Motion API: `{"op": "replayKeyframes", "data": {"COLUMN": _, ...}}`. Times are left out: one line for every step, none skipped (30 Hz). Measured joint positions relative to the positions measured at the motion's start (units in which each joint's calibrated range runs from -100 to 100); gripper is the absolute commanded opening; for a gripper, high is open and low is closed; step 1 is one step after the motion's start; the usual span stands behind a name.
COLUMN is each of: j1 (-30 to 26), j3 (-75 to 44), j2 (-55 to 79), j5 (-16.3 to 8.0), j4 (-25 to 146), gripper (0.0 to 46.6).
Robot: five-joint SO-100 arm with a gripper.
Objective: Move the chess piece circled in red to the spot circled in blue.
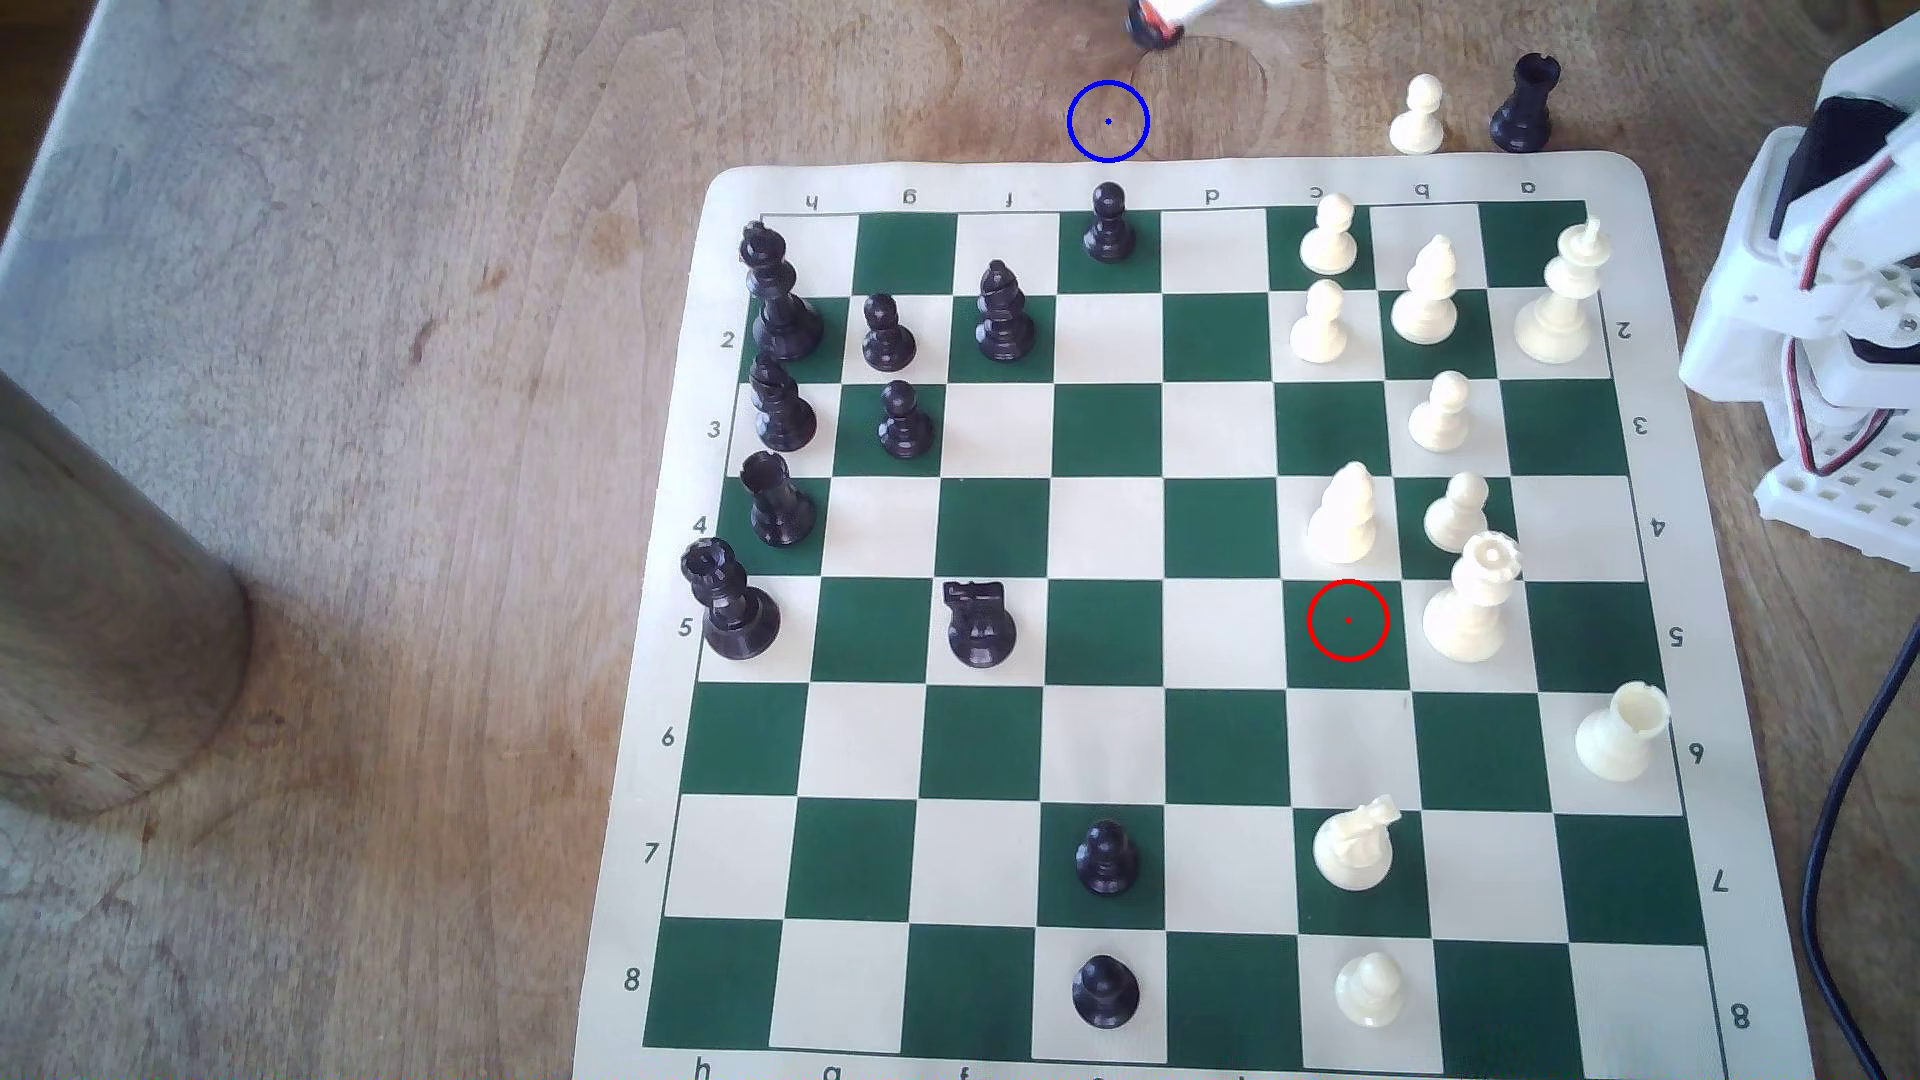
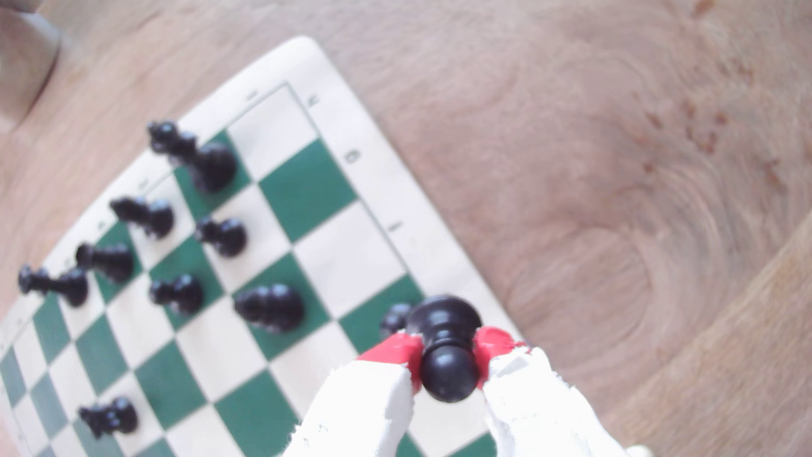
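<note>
Black pawn (image 2: 446, 347) pinched between the red-tipped jaws, lifted clear of the board (image 1: 1704, 582) near its far edge — red-ringed square (image 1: 1348, 620) empty. Mid-carry. Next: onto the blue-ringed spot (image 1: 1108, 122) on bare desk (image 1: 416, 312) — lower upright, then release.
</note>
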Motion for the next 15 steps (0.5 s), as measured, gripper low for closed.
{"op": "replayKeyframes", "data": {"j1": 0.52, "j3": -0.63, "j2": 1.59, "j5": 0.1, "j4": -0.08, "gripper": 0.5}}
{"op": "replayKeyframes", "data": {"j1": 1.11, "j3": -1.45, "j2": 3.18, "j5": 0.2, "j4": -0.08, "gripper": 0.5}}
{"op": "replayKeyframes", "data": {"j1": 1.62, "j3": -2.62, "j2": 4.94, "j5": 0.29, "j4": -0.08, "gripper": 0.5}}
{"op": "replayKeyframes", "data": {"j1": 1.84, "j3": -4.34, "j2": 8.13, "j5": 0.44, "j4": -0.16, "gripper": 0.5}}
{"op": "replayKeyframes", "data": {"j1": 1.77, "j3": -4.88, "j2": 9.89, "j5": 0.44, "j4": -0.4, "gripper": 0.5}}
{"op": "replayKeyframes", "data": {"j1": 1.7, "j3": -5.42, "j2": 11.31, "j5": 0.44, "j4": -0.64, "gripper": 0.5}}
{"op": "replayKeyframes", "data": {"j1": 1.62, "j3": -6.15, "j2": 12.99, "j5": 0.44, "j4": -1.04, "gripper": 0.5}}
{"op": "replayKeyframes", "data": {"j1": 1.55, "j3": -6.78, "j2": 14.5, "j5": 0.44, "j4": -1.51, "gripper": 0.5}}
{"op": "replayKeyframes", "data": {"j1": 1.99, "j3": -7.32, "j2": 17.09, "j5": 0.49, "j4": -2.31, "gripper": 0.5}}
{"op": "replayKeyframes", "data": {"j1": 2.29, "j3": -7.5, "j2": 18.01, "j5": 0.49, "j4": -2.63, "gripper": 0.5}}
{"op": "replayKeyframes", "data": {"j1": 2.65, "j3": -7.59, "j2": 19.19, "j5": 0.59, "j4": -3.19, "gripper": 0.5}}
{"op": "replayKeyframes", "data": {"j1": 2.8, "j3": -7.86, "j2": 20.78, "j5": 0.78, "j4": -3.98, "gripper": 0.5}}
{"op": "replayKeyframes", "data": {"j1": 2.8, "j3": -8.4, "j2": 22.2, "j5": 0.88, "j4": -4.3, "gripper": 0.5}}
{"op": "replayKeyframes", "data": {"j1": 2.8, "j3": -9.04, "j2": 24.63, "j5": 1.03, "j4": -4.78, "gripper": 0.5}}
{"op": "replayKeyframes", "data": {"j1": 2.8, "j3": -9.4, "j2": 25.3, "j5": 1.03, "j4": -4.94, "gripper": 0.5}}
